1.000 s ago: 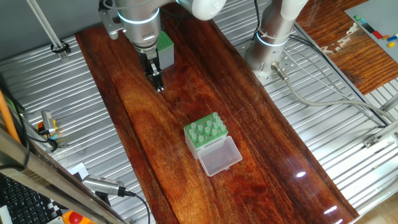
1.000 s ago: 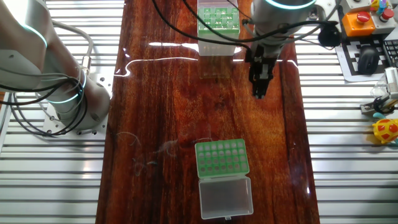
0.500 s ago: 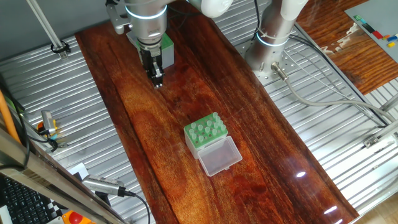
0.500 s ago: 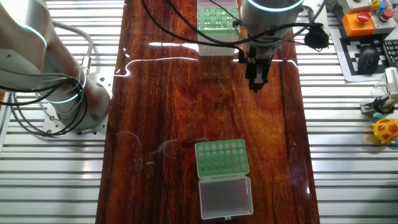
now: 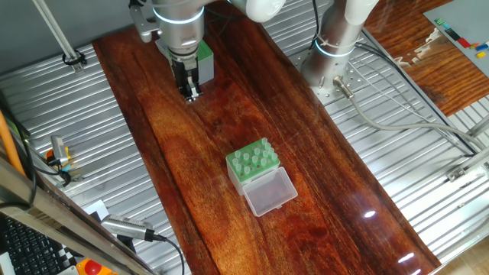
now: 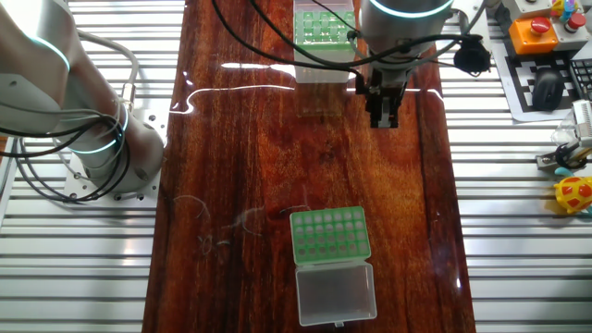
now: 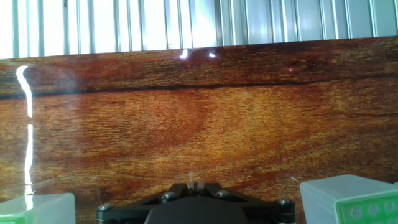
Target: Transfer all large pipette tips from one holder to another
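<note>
Low green rack lower centre, clear lid open flat, tips upright in holes. Taller box top centre. Claw beside box; jaws nearly closed, grasp indiscernible.

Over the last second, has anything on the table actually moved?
Only the arm: its fingers have drifted toward the taller translucent box at the far end and now hang beside it. The low green rack with its open lid stayed put.
</note>
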{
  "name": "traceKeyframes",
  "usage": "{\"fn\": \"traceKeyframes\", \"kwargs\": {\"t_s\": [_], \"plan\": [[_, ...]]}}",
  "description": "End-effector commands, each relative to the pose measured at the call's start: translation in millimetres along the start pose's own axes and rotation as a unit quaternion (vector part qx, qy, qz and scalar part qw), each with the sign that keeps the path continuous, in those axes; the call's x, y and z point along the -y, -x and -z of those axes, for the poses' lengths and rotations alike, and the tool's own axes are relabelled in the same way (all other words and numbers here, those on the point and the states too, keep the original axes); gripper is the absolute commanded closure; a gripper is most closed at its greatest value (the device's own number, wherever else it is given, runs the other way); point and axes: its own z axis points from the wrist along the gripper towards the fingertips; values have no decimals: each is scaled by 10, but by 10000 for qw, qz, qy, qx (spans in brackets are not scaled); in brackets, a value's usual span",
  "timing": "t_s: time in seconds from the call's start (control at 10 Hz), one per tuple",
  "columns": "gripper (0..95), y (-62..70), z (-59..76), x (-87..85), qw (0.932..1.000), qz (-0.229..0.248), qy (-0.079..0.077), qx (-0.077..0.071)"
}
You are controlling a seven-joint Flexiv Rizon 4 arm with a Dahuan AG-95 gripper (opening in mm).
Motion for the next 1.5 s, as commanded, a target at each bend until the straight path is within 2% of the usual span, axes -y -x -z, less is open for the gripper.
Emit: {"fn": "traceKeyframes", "kwargs": {"t_s": [0.1, 1.0, 1.5], "plan": [[950, 10, -5, -2, 10000, 4, 1, -4], [950, 9, -5, -2, 10000, 65, 0, -5], [950, 0, -1, -1, 9981, 610, -37, -34]]}}
